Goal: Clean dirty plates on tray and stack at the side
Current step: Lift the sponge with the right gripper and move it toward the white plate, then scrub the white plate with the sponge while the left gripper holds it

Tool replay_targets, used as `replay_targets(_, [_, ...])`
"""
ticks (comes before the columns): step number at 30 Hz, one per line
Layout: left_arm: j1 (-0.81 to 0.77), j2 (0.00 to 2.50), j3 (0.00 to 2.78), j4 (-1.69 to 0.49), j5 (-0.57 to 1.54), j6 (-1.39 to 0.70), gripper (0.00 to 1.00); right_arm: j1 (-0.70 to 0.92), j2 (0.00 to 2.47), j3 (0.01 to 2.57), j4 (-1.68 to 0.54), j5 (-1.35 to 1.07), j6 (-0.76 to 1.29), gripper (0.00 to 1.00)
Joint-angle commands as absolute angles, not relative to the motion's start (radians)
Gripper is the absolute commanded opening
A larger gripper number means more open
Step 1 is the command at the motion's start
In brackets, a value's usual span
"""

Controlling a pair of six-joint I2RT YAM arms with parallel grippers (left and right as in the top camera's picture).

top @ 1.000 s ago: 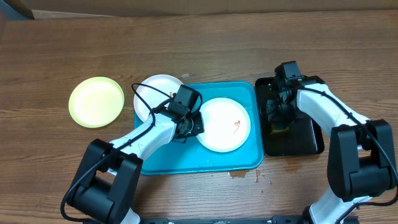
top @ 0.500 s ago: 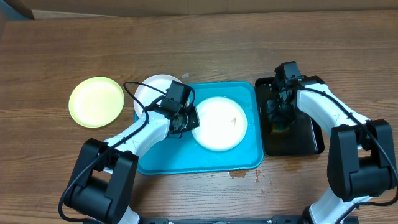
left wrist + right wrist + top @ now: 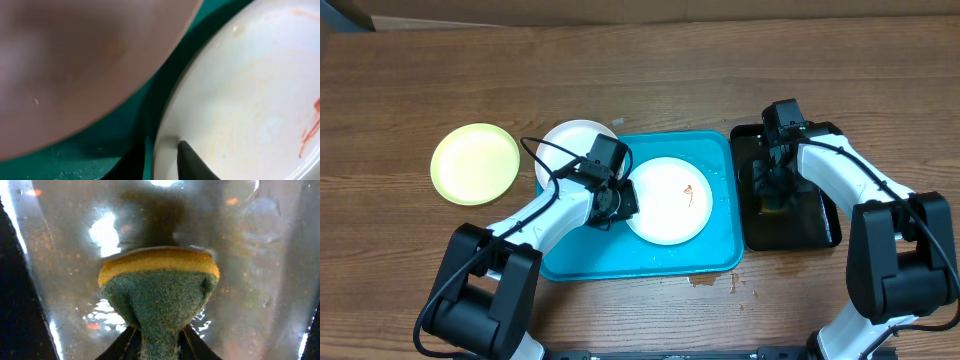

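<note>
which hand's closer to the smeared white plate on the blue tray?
Left. The left hand is at the rim of the plate; the right hand is over the black tray, pinching a sponge.

Soft, even room light on the brown wooden table (image 3: pixel 720 80), shadows faint. The left wrist view is blurred up close, its round white plate (image 3: pixel 250 100) washed pale. White glare spots on the wet glossy black tray (image 3: pixel 105 232); the yellow-and-green sponge (image 3: pixel 160 295) looks sharp
</note>
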State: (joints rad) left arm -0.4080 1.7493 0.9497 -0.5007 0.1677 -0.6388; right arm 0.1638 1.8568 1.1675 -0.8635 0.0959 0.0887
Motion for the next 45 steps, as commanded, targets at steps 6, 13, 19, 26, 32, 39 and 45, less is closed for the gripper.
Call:
replay_targets(6, [-0.406,1.765,0.933,-0.498,0.162,-0.643,0.11,0.162,1.857,1.223,-0.934,0.144,0.102,0.04])
replay_targets(13, [-0.406,1.765,0.933,-0.49,0.162,-0.643,0.04,0.163,1.857,1.443,-1.173,0.135,0.121,0.04])
replay_targets(19, [-0.406,1.765,0.933,-0.491,0.162,-0.643,0.05,0.163,1.859,1.448,-1.166,0.131,0.122,0.04])
replay_targets(26, [-0.406,1.765,0.933,-0.491,0.162,-0.643,0.04,0.158,1.859,1.446,-1.139,0.142,0.096,0.04])
replay_targets(32, [-0.406,1.765,0.933,-0.49,0.162,-0.643,0.04,0.171,1.859,1.446,-1.106,0.193,0.215,0.04])
replay_targets(39, [-0.406,1.765,0.933,-0.488,0.162,-0.643,0.04,0.21,1.859,1.469,-1.136,0.076,0.229,0.04])
replay_targets(45, [-0.406,1.765,0.933,-0.489,0.162,-0.643,0.04,0.355,1.859,1.499,-1.112,-0.088,0.229,0.04])
